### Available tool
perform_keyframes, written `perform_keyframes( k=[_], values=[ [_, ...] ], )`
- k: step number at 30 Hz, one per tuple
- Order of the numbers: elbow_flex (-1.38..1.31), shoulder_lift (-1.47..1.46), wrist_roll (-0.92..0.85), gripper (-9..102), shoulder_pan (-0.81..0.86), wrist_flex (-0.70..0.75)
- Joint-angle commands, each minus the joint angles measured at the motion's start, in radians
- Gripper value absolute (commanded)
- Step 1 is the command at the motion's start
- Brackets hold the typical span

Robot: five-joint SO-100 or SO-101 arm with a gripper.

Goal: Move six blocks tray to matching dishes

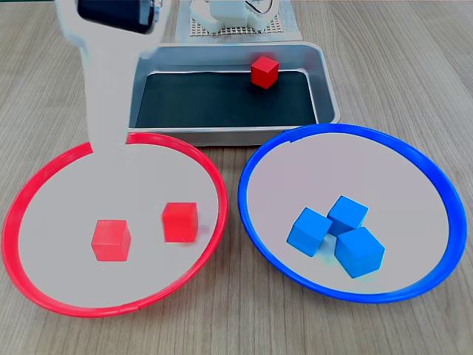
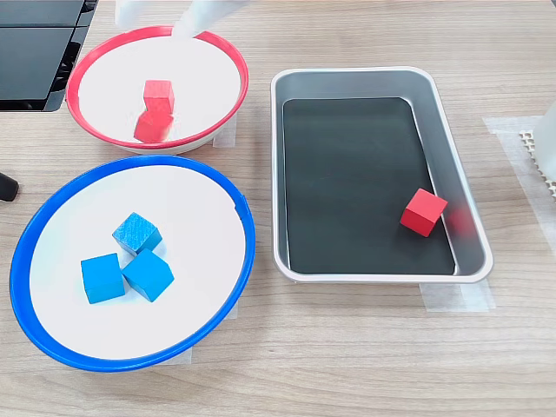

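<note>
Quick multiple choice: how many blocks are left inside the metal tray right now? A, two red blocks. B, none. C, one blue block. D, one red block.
D: a single red block sits on the black bottom of the tray, while two red blocks lie in the red-rimmed dish and three blue ones in the blue-rimmed dish.

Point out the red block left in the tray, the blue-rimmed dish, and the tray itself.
red block in the tray (image 2: 424, 212): a fixed view, on its top face.
blue-rimmed dish (image 1: 443, 185): a fixed view, on the right part of its rim.
tray (image 2: 352, 81): a fixed view, on its silver far wall.
</note>
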Motion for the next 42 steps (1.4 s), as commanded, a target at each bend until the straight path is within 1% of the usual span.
perform_keyframes(
  k=[1, 4, 5, 7, 12, 15, 16, 18, 20, 24, 26, 33, 39, 42],
  values=[
    [0.006, 0.058, -0.084, 4, -0.023, 0.164],
    [0.101, 0.175, -0.238, 4, -0.058, 0.417],
    [0.167, 0.233, -0.276, 4, -0.077, 0.482],
    [0.288, 0.331, -0.330, 4, -0.109, 0.545],
    [0.609, 0.591, -0.337, 5, -0.207, 0.623],
    [0.730, 0.686, -0.247, 5, -0.262, 0.624],
    [0.762, 0.709, -0.172, 9, -0.287, 0.620],
    [0.782, 0.716, -0.106, 16, -0.302, 0.618],
    [0.790, 0.713, -0.075, 21, -0.313, 0.617],
    [0.796, 0.699, -0.046, 27, -0.331, 0.578],
    [0.811, 0.692, -0.054, 26, -0.342, 0.540],
    [0.899, 0.655, -0.175, 21, -0.348, 0.423],
    [0.943, 0.649, -0.213, 20, -0.350, 0.371],
    [0.960, 0.649, -0.229, 16, -0.356, 0.351]
  ],
)
